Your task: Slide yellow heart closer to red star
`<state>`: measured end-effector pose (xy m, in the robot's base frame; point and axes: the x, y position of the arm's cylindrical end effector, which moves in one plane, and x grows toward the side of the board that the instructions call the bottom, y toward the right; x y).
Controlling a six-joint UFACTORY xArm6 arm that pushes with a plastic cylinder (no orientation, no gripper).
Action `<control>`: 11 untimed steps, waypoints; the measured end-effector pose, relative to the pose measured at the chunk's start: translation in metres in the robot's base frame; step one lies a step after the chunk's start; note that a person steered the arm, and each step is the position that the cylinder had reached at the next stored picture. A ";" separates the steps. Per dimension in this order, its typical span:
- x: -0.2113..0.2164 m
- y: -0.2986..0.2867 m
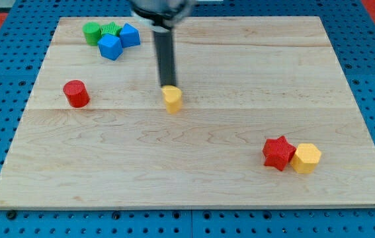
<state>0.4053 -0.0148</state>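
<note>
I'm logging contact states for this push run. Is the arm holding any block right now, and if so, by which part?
Nothing is held; the arm has only a rod. My tip sits at the upper edge of the yellow heart, seemingly touching it, ready to push toward the red star.

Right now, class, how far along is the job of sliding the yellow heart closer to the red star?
Done: my tip has reached the yellow heart, at its top edge. In hand: the push is only starting. Left: nearly everything; the red star sits far off toward the view's bottom right, touching a yellow hexagon.
</note>
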 end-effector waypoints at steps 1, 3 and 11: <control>-0.014 -0.035; -0.038 -0.033; 0.085 0.018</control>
